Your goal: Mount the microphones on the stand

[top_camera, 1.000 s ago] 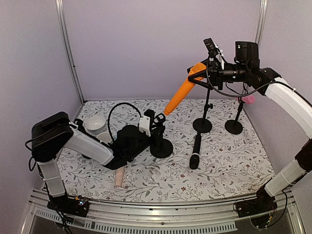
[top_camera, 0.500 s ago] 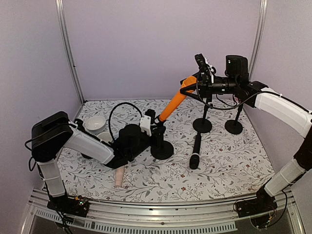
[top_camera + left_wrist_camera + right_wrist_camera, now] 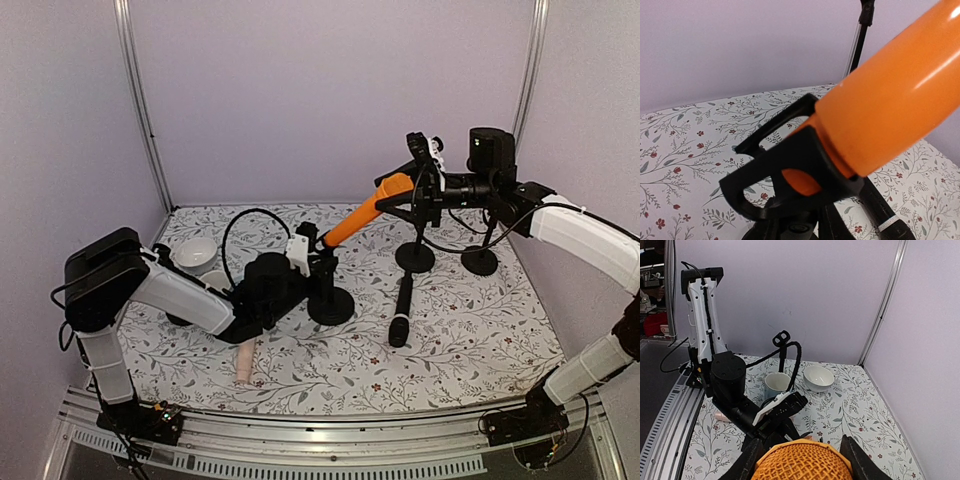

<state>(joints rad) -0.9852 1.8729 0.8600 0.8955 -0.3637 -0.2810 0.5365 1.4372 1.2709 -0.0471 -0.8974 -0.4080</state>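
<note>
The right gripper (image 3: 412, 188) clamps the orange mic (image 3: 360, 215), its tail apparently in the left stand's (image 3: 330, 305) clip (image 3: 785, 165). The black mic (image 3: 402, 310) and beige mic (image 3: 243, 362) lie unmounted. The left gripper is closed on that stand.

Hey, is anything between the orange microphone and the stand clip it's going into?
Nothing visible. The orange microphone's narrow end already sits in the black clip on the stand, with no other object between them.

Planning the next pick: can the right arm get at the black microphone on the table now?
Probably not yet: the right arm's fingers are shut on the orange microphone. The black microphone itself lies uncovered.
</note>
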